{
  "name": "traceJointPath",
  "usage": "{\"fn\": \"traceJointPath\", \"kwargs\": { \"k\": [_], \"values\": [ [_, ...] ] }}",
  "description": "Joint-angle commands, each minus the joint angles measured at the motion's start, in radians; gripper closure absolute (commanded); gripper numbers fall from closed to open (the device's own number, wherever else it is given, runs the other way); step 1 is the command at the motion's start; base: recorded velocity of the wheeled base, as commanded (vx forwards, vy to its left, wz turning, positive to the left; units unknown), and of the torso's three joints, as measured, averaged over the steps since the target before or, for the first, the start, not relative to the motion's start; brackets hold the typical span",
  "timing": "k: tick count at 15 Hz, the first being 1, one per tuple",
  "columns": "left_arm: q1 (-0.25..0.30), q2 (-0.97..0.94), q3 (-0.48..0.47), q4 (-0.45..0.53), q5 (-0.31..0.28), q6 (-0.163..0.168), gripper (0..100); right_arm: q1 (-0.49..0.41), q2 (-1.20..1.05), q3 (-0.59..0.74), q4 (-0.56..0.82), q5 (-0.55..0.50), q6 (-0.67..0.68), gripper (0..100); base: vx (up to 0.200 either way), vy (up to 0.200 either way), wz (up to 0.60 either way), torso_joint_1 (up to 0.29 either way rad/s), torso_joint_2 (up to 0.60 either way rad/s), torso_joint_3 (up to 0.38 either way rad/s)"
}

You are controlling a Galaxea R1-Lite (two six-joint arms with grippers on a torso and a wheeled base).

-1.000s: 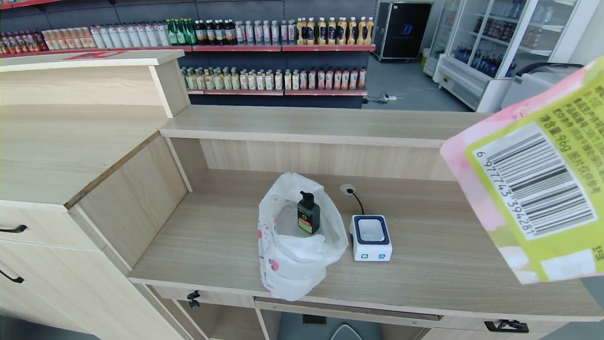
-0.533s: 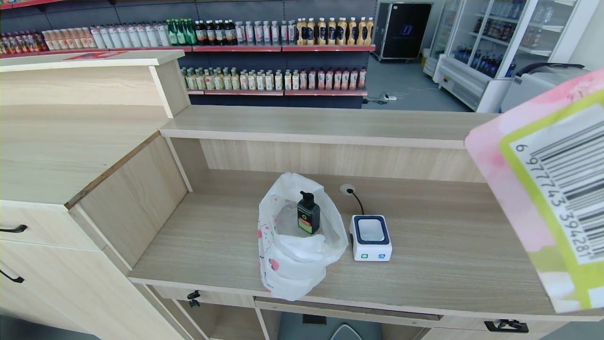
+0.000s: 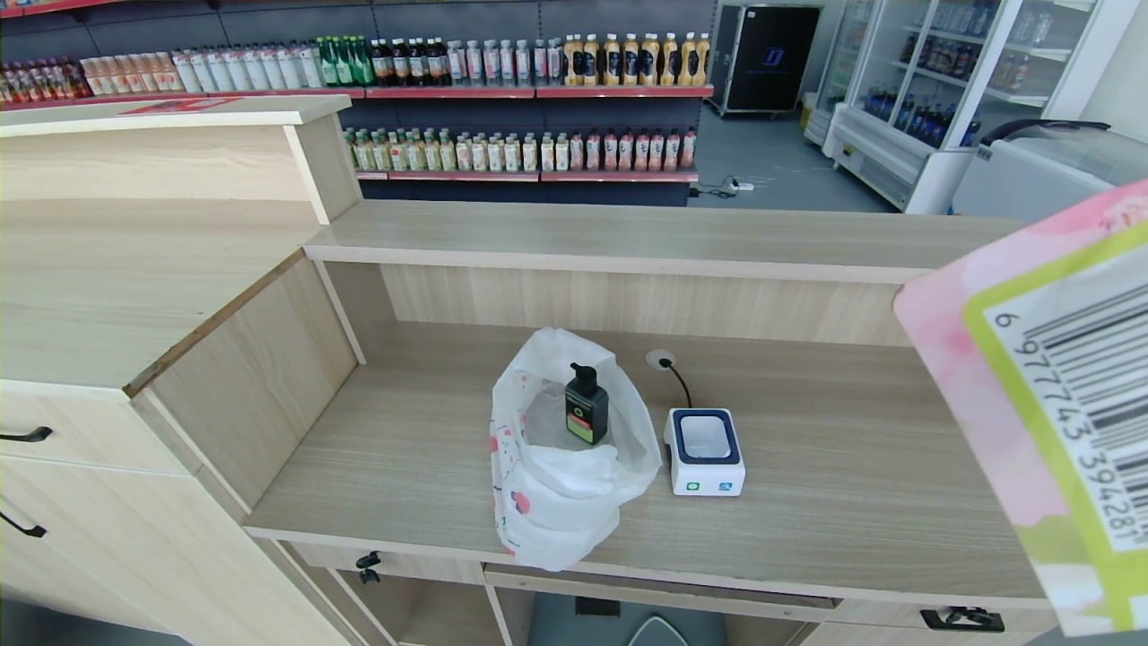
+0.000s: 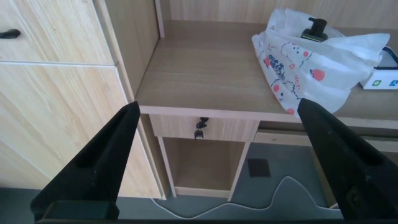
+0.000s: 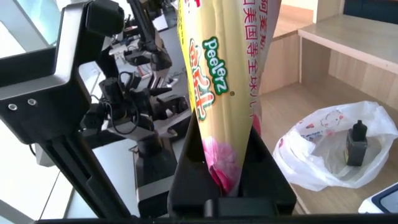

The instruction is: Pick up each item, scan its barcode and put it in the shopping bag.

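Count: one snack pouch (image 3: pixel 1058 404), one shopping bag (image 3: pixel 556 502), one pump bottle (image 3: pixel 587 408), one barcode scanner (image 3: pixel 705 449), two tools.

Right tool (image 5: pixel 224 158): fingers pressed onto one end of the snack pouch, pinching it from both sides. The pouch stands out from the tool lengthwise. It is pink with a yellow-green panel. In the head view it sits raised over the right part of the tabletop (image 3: pixel 852 484), tilted, with its barcode side turned to the head camera.

Relative to the right tool, the shopping bag is well apart, down on the tabletop past the pouch's far end. The bag is white plastic with small red prints, its mouth open upward. The pump bottle stands upright inside it, dark with a black pump head. The barcode scanner sits just beside the bag, on the side nearer the right tool, with its window facing up. It is apart from the pouch. One dark cable runs from the scanner to a grommet behind it.

Left tool (image 4: pixel 217 107): fingers spread wide, nothing between them. It is held well above the tabletop's height, out in front of the tabletop's front edge. The bag lies beyond it, well apart from it.
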Motion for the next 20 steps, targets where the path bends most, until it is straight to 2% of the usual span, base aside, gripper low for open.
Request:
{"fn": "traceJointPath", "kwargs": {
  "k": [1, 9, 11, 13, 15, 16, 17, 19, 20],
  "values": [
    [0.0, 0.001, 0.0, 0.0, 0.0, 0.0, 0, 0.001, 0.002, 0.0, 0.0, 0.0, 0.0, 100, 0.0, 0.0, 0.0, 0.0, 0.0, 0.0],
    [0.0, 0.001, 0.0, 0.0, 0.0, 0.0, 0, 0.001, 0.021, 0.006, -0.002, -0.011, -0.008, 100, 0.0, 0.0, 0.0, 0.0, 0.0, 0.0],
    [0.0, 0.001, 0.0, 0.0, 0.0, 0.0, 0, -0.007, 0.07, 0.02, 0.001, -0.144, -0.046, 100, 0.0, 0.0, 0.0, 0.0, 0.0, 0.0],
    [0.0, 0.001, 0.0, 0.0, 0.0, 0.0, 0, -0.031, 0.183, 0.026, 0.001, -0.341, -0.212, 100, 0.0, 0.0, 0.0, 0.0, 0.0, 0.0],
    [0.0, 0.001, 0.0, 0.0, 0.0, 0.0, 0, -0.059, 0.254, 0.061, -0.014, -0.446, -0.304, 100, 0.0, 0.0, 0.0, 0.0, 0.0, 0.0],
    [0.0, 0.001, 0.0, 0.0, 0.0, 0.0, 0, -0.059, 0.254, 0.061, -0.014, -0.446, -0.304, 100, 0.0, 0.0, 0.0, 0.0, 0.0, 0.0],
    [0.0, 0.001, 0.0, 0.0, 0.0, 0.0, 0, -0.114, 0.309, 0.096, -0.023, -0.606, -0.46, 100, 0.0, 0.0, 0.0, 0.0, 0.0, 0.0],
    [0.0, 0.001, 0.0, 0.0, 0.0, 0.0, 0, -0.143, 0.366, 0.153, -0.043, -0.864, -0.686, 100, 0.0, 0.0, 0.0, 0.0, 0.0, 0.0],
    [0.0, 0.001, 0.0, 0.0, 0.0, 0.0, 0, -0.146, 0.403, 0.179, -0.094, -0.989, -0.73, 100, 0.0, 0.0, 0.0, 0.0, 0.0, 0.0]
  ]
}}
